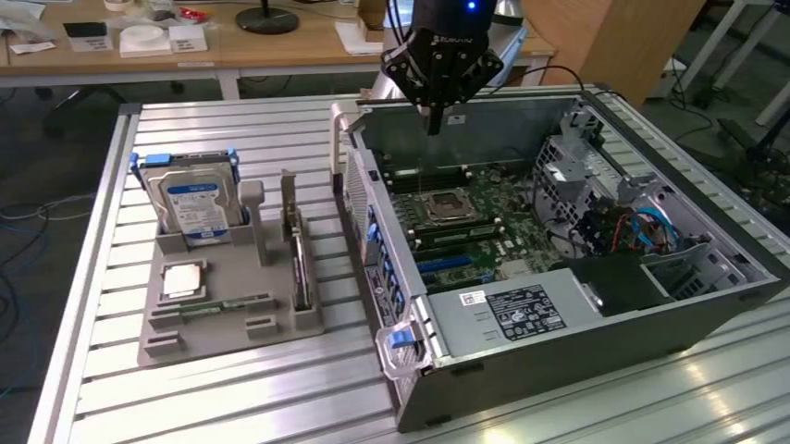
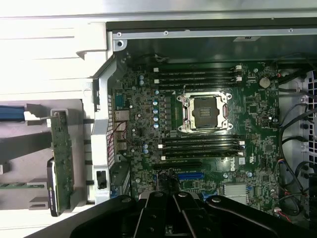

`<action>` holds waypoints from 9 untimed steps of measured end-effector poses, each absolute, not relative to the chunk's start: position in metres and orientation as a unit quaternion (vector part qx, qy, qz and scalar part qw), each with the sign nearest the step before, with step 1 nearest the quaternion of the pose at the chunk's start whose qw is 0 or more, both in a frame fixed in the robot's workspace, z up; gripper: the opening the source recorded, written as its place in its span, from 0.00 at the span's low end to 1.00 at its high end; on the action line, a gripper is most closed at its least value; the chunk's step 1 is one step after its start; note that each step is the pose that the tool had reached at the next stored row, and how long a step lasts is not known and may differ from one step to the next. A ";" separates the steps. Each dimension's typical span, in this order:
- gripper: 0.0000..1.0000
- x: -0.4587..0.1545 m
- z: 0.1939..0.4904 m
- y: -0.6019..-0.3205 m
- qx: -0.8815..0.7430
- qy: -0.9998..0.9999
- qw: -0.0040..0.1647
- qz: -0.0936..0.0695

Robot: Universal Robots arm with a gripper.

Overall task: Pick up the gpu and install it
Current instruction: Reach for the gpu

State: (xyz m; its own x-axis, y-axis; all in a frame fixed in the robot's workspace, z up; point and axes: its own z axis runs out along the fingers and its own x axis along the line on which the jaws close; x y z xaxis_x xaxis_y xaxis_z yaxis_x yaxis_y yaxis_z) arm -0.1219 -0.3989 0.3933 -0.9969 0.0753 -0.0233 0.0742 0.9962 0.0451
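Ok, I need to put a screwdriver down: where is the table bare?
The slatted table is bare nearer the camera than the grey holder, and again beyond the hard drive. The lane between the gpu and the computer case is narrow; the case's inside is crowded.

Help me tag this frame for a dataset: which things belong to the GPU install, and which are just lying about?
Job in hand:
- gpu, standing on edge in the grey holder
- open computer case
- motherboard
- gripper, fingers shut, over the case

Lying about:
- hard drive
- memory strip
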 end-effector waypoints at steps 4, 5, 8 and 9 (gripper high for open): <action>0.11 -0.127 0.393 -0.399 0.037 0.999 0.012 0.022; 0.11 -0.129 0.393 -0.399 0.037 0.999 0.012 0.022; 0.11 -0.139 0.393 -0.398 0.037 0.999 0.012 0.022; 0.11 -0.143 0.392 -0.398 0.037 0.999 0.012 0.022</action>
State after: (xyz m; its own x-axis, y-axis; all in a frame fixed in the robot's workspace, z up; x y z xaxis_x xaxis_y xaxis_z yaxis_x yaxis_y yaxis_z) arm -0.1433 -0.3982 0.3923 -0.9969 0.0753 -0.0232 0.0742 0.9962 0.0450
